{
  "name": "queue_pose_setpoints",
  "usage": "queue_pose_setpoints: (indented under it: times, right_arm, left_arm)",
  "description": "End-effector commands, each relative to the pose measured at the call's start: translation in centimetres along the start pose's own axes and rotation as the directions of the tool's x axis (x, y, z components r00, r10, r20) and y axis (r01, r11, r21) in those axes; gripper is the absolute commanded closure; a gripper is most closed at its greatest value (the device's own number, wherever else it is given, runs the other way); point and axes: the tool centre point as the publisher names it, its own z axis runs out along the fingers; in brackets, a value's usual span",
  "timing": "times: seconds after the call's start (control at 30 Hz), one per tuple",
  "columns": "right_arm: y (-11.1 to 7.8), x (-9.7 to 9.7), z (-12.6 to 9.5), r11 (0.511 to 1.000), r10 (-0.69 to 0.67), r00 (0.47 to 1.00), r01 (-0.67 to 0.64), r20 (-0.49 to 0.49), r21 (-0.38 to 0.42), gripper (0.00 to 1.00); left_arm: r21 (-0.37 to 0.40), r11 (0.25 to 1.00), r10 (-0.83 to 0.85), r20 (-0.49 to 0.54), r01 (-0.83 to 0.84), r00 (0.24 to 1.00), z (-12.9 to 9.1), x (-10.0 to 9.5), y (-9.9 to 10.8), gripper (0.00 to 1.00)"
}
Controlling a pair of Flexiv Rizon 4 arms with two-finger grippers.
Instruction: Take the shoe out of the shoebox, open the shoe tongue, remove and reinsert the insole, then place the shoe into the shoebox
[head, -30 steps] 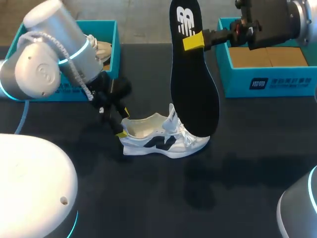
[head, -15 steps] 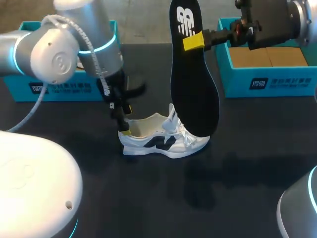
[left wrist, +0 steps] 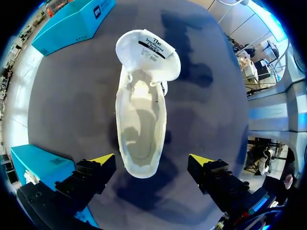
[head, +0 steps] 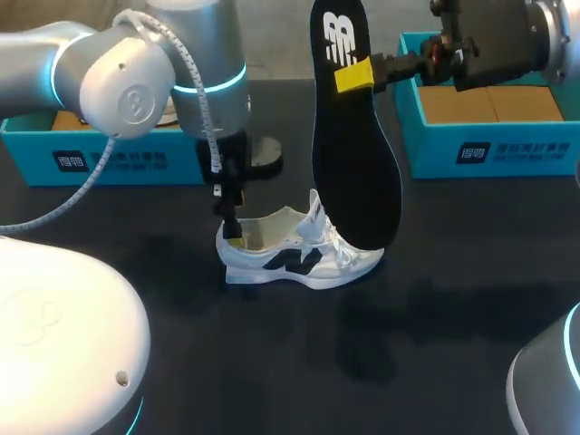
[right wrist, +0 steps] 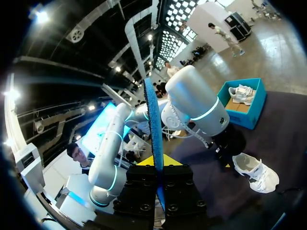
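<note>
A white shoe (head: 299,249) with a black side logo stands on the dark table, toe to the right. Its tongue (left wrist: 148,52) is folded forward, and the inside (left wrist: 141,120) shows bare. My left gripper (head: 233,231) hangs open over the heel; in the left wrist view the yellow tips straddle the heel end without touching it (left wrist: 152,159). My right gripper (head: 355,75) is shut on the black insole (head: 349,145), which hangs upright above the shoe's toe. The right wrist view shows the insole edge-on (right wrist: 154,120) between the shut fingers (right wrist: 157,163).
A teal shoebox (head: 100,149) stands at the back left, partly behind my left arm; the right wrist view shows another white shoe in it (right wrist: 244,103). A second teal shoebox (head: 489,127) with brown cardboard inside stands at the back right.
My left arm has swung to the right, and its open gripper has come from beside the heel to over it. The right arm and the insole have stayed still.
</note>
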Motion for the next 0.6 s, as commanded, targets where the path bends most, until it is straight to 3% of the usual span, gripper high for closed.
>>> queue_pose_setpoints:
  times: [0.03, 0.6]
  right_arm:
    - [0.20, -0.10, 0.29, 1.000, 0.002, 1.000, -0.002, 0.002, 0.003, 1.00]
    - [0.20, -0.10, 0.29, 1.000, 0.002, 1.000, -0.002, 0.002, 0.003, 1.00]
  left_arm:
    - [-0.019, 1.000, -0.003, 0.002, 0.003, 1.000, -0.08, -0.10, -0.29, 0.00]
    - [-0.036, 0.999, -0.006, 0.005, 0.007, 1.000, -0.16, -0.11, -0.33, 0.00]
